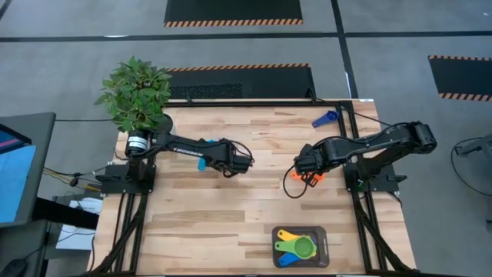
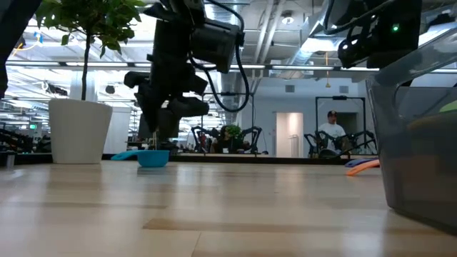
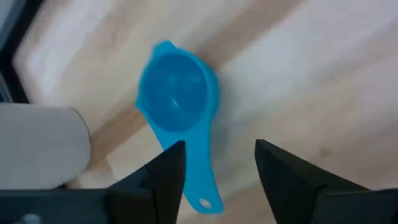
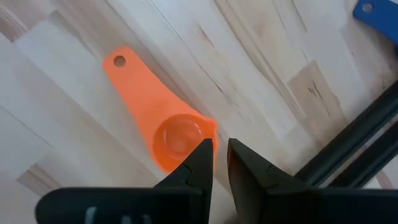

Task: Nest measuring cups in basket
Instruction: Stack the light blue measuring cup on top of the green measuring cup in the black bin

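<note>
So the basket [image 1: 322, 235] is being kept at the table's front edge, right of centre, with a yellow, a green and a blue cup already sitting in it. The light blue cup [image 3: 177, 99] is lying bowl-up on the wood beside the white planter [image 3: 40, 146], and the left gripper [image 3: 219, 165] is being held over its handle with fingers a little under half open and nothing in them, probably so the handle can be pinched. The right gripper [image 4: 219, 163] is being kept nearly closed and empty just beside the orange cup [image 4: 168, 127]. A dark blue cup [image 1: 325, 118] is being left at the back for now.
</note>
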Controlling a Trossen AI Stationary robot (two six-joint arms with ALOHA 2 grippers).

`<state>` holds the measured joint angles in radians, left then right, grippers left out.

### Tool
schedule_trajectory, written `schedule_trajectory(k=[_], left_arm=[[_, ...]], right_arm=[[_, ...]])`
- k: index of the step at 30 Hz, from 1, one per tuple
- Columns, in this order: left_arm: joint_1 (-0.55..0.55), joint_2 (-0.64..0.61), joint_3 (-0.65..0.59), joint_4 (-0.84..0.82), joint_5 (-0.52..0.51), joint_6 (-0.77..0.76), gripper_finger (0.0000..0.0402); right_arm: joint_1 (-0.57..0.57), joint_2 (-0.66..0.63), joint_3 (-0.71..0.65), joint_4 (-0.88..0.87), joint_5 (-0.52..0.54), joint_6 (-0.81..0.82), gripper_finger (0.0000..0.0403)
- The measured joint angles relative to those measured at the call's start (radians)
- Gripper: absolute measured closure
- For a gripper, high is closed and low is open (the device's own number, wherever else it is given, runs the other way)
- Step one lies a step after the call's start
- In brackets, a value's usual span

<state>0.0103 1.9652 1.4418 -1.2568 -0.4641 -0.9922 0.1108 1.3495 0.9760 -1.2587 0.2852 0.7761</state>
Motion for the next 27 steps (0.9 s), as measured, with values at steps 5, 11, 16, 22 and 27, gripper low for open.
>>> schedule_trajectory(k=[5, 11, 16, 22, 27], left_arm=[[0.047, 0.000, -0.006, 0.055, -0.005, 0.048, 0.0193], [0.076, 0.000, -0.011, 0.153, -0.032, 0.097, 0.0191], [0.079, 0.000, -0.011, 0.145, -0.047, 0.100, 0.0191], [0.078, 0.000, -0.048, 0.154, -0.021, 0.058, 0.0191], [0.078, 0.000, -0.104, 0.179, -0.040, 0.030, 0.0191]], right_arm=[[0.000, 0.000, 0.000, 0.012, -0.007, 0.000, 0.0332], [0.000, 0.000, 0.000, 0.011, -0.027, -0.002, 0.0332], [0.000, 0.000, 0.000, 0.012, -0.027, -0.002, 0.0332], [0.000, 0.000, 0.000, 0.014, -0.026, -0.002, 0.0332], [0.000, 0.000, 0.000, 0.017, -0.025, -0.002, 0.0332]])
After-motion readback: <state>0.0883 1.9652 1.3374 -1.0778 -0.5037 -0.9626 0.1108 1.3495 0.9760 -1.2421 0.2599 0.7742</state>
